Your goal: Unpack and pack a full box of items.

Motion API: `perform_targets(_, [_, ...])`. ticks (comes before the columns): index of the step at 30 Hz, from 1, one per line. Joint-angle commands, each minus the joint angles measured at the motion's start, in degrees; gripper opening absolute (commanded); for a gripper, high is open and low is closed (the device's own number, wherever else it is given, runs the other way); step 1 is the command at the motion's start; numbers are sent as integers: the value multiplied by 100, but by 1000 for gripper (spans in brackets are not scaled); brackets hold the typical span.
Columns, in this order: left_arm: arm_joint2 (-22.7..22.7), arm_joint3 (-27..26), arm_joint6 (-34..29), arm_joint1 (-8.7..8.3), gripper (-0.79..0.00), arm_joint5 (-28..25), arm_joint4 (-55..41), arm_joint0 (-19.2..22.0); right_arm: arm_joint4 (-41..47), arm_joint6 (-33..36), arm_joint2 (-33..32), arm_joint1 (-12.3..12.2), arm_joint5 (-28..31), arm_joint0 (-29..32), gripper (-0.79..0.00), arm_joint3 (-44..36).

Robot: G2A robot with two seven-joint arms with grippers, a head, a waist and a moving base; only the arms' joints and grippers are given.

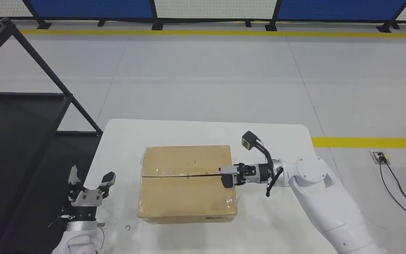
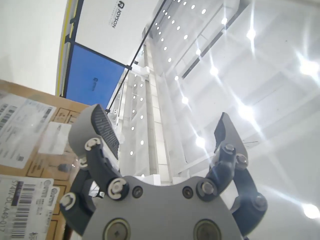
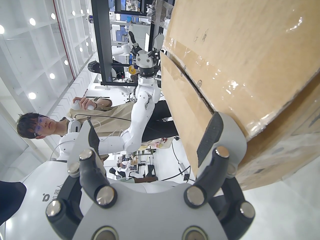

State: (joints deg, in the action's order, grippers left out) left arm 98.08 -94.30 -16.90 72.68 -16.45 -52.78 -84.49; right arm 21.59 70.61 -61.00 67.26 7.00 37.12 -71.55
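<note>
A brown cardboard box (image 1: 187, 184) sits in the middle of the white table (image 1: 279, 140), its two top flaps down and a dark seam running between them under clear tape. My right gripper (image 1: 227, 176) is open at the box's right edge, level with the seam. In the right wrist view one of the fingers (image 3: 215, 136) rests against the box (image 3: 237, 51) corner by the seam, while the other hangs free. My left gripper (image 1: 89, 187) is open off the table's left front corner, pointing upward and holding nothing. Its wrist view shows the gripper (image 2: 165, 131) beside the labelled box side (image 2: 30, 131).
A black metal frame (image 1: 38, 127) stands to the left of the table. A small dark ring (image 1: 127, 227) lies on the table near the front left. Bare tabletop runs behind and right of the box. A yellow floor line (image 1: 355, 142) passes on the right.
</note>
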Motion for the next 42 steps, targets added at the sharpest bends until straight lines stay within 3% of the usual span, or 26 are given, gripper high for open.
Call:
perform_targets(1, [-149, 42, -141, -6, 0, 181, 344, -63, 5, -4, 10, 1, 4, -12, 0, 12])
perform_targets(7, [-425, 321, -511, -59, 0, 1231, 922, 152, 19, -24, 52, 8, -7, -43, 0, 38])
perform_targets(13, [-538, 521, -416, -39, 0, 1336, 816, 409, 22, -58, 71, 7, 1, -27, 0, 23])
perform_targets(27, [-617, 345, -215, 58, 0, 785, 91, 483, -7, -93, 38, -27, -30, 65, 0, -104])
perform_targets(38, [-595, -19, 99, 163, 0, -74, -461, 211, -33, -114, 12, -52, -57, 109, 0, -175])
perform_targets(42, [-644, -5, 243, 192, 0, -160, -470, 204, -39, -106, 11, -58, -63, 111, 0, -190])
